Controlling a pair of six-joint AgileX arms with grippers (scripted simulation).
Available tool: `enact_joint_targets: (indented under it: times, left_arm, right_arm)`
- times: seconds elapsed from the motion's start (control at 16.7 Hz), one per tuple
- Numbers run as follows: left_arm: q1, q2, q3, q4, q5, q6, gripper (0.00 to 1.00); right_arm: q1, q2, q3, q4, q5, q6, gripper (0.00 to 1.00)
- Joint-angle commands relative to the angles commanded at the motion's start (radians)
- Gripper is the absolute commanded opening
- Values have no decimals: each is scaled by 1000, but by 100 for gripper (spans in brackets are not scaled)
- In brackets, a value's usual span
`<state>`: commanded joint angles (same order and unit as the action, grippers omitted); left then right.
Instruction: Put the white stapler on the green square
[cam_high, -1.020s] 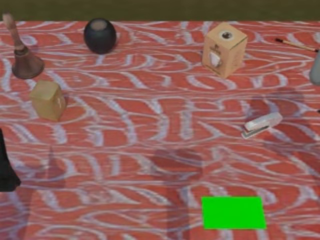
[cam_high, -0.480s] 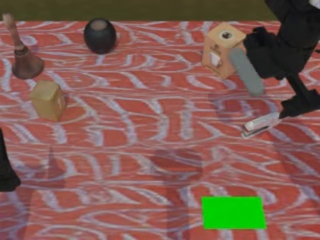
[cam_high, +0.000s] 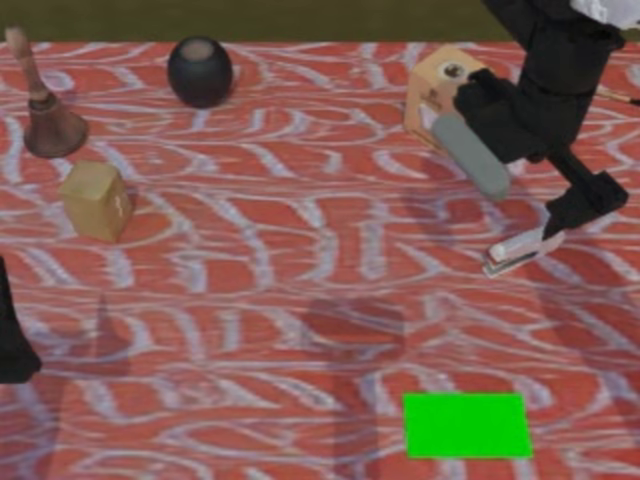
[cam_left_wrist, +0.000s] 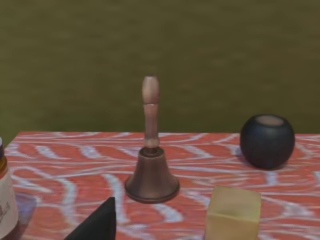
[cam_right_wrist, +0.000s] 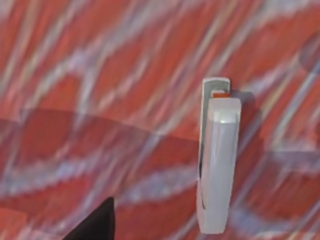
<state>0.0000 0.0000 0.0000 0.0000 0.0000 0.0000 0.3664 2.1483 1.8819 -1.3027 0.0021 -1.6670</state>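
Note:
The white stapler (cam_high: 522, 250) lies flat on the red patterned cloth at the right, and it fills the right wrist view lengthwise (cam_right_wrist: 217, 170). My right gripper (cam_high: 527, 205) hangs open just above and behind it. Its grey-padded finger (cam_high: 472, 157) is to the stapler's left, and its dark finger (cam_high: 582, 203) is over the stapler's right end. One dark fingertip (cam_right_wrist: 97, 222) shows in the right wrist view, apart from the stapler. The green square (cam_high: 466, 425) lies bare near the front edge, below the stapler. My left gripper (cam_high: 12, 345) stays parked at the left edge, open.
A tan box (cam_high: 440, 95) stands at the back, partly covered by my right arm. On the left side of the table are a bronze bell (cam_high: 45, 110), a dark round pot (cam_high: 200, 70) and a yellowish block (cam_high: 95, 200). A white bottle (cam_left_wrist: 5, 200) shows in the left wrist view.
My right arm came in from the upper right and moved down and left, so its open fingers now stand over the stapler. The stapler and the left arm have not moved.

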Motion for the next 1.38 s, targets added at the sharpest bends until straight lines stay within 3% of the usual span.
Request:
enact_joint_targets:
  times: [0.24, 0.66, 0.96, 1.38]
  left_arm:
    - [0, 0, 0, 0, 0, 0, 100]
    - [0, 0, 0, 0, 0, 0, 100]
    - [0, 0, 0, 0, 0, 0, 100]
    - [0, 0, 0, 0, 0, 0, 100]
  right_arm:
    - [-2, 7, -38, 42, 0, 0, 100]
    - [2, 76, -247, 328, 1, 4, 100]
    - [2, 84, -268, 353, 1, 3, 100]
    - [2, 84, -268, 353, 1, 3, 47]
